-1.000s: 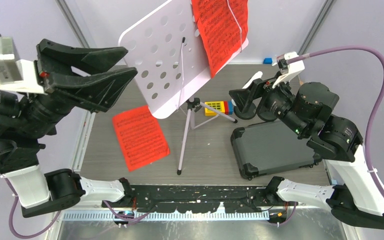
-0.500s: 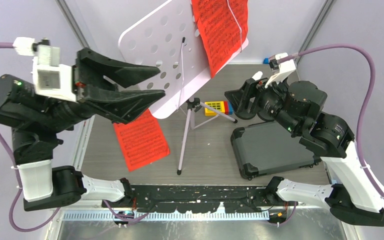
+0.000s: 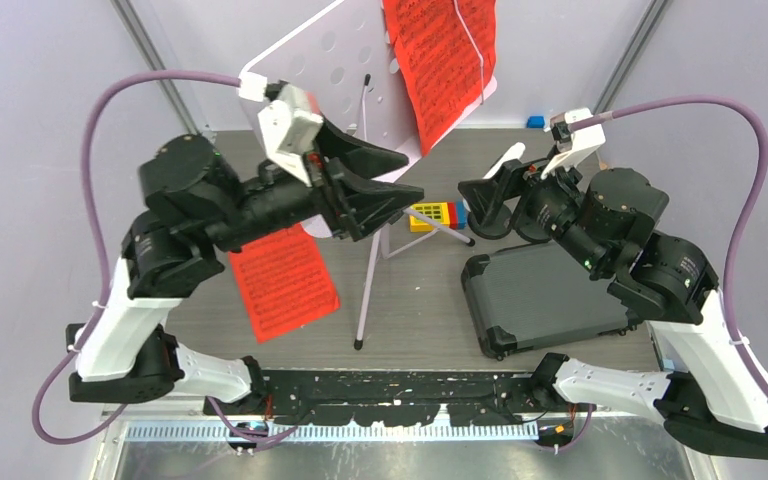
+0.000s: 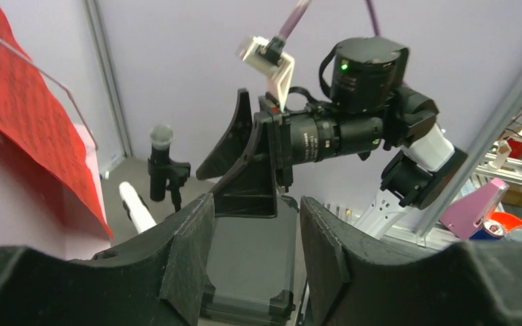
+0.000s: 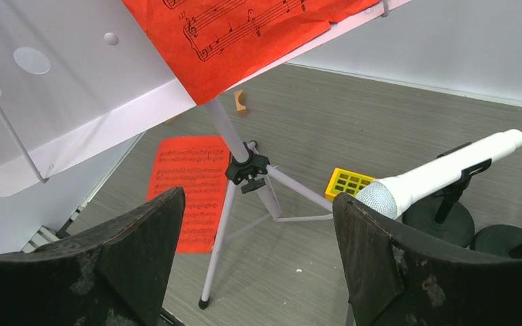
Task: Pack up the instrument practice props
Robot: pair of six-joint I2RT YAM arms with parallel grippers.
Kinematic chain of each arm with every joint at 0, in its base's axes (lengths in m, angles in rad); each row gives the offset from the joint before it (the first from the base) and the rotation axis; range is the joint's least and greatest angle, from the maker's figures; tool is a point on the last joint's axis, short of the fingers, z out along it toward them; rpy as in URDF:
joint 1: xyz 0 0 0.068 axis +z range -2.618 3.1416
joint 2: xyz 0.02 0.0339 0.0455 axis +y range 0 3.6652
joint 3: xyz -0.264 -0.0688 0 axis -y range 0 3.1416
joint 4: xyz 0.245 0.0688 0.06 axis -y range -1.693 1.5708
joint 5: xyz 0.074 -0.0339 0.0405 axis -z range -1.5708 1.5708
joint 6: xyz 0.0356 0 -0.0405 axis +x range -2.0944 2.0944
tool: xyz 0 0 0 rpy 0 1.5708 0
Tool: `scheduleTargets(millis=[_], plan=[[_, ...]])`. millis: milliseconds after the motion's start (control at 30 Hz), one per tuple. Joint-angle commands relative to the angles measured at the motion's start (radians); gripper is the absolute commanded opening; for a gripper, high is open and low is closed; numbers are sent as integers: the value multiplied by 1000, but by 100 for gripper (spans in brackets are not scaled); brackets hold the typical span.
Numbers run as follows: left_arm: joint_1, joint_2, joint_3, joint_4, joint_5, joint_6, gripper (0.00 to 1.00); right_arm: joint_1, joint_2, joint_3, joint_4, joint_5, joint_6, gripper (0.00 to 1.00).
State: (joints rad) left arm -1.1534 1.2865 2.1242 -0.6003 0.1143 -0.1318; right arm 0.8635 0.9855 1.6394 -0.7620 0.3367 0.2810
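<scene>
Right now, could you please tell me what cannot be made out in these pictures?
- Top view: floor sheet, upper end under the left arm.
- Top view: music desk, top cut off by the frame.
- Right wrist view: black microphone, almost wholly past the right edge.

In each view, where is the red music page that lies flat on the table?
Top view: the flat page lies left of the front tripod leg.
Left wrist: not in view.
Right wrist: left of that leg, mid-height.
Shared landmark: the red page on the stand.
</scene>
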Motion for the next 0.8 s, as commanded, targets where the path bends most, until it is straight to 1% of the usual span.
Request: scheduleTargets(millis=[0, 67, 200, 267, 400, 533, 667, 767], plan=[[-47, 6, -29, 98, -156, -46, 52, 0, -12, 3, 76, 18, -69, 85], [-88, 11, -46, 122, -230, -34, 53, 0, -16, 5, 94, 24, -102, 85], [-205, 28, -82, 186, -446, 22, 54, 0, -20, 13, 125, 34, -148, 86], [-255, 47, -86, 218, -557, 68, 56, 0, -19, 18, 138, 38, -161, 86], [-292, 84, -84, 264, -775, 98, 57, 0, -25, 29, 157, 55, -174, 86], [-294, 128, -70, 293, -853, 118, 57, 0, -40, 32, 166, 88, -186, 86], [-292, 185, -2, 284, -901, 159, 61, 0, -57, 34, 157, 97, -195, 86], [-273, 212, 46, 250, -899, 152, 62, 0, -76, 20, 158, 97, -194, 86]])
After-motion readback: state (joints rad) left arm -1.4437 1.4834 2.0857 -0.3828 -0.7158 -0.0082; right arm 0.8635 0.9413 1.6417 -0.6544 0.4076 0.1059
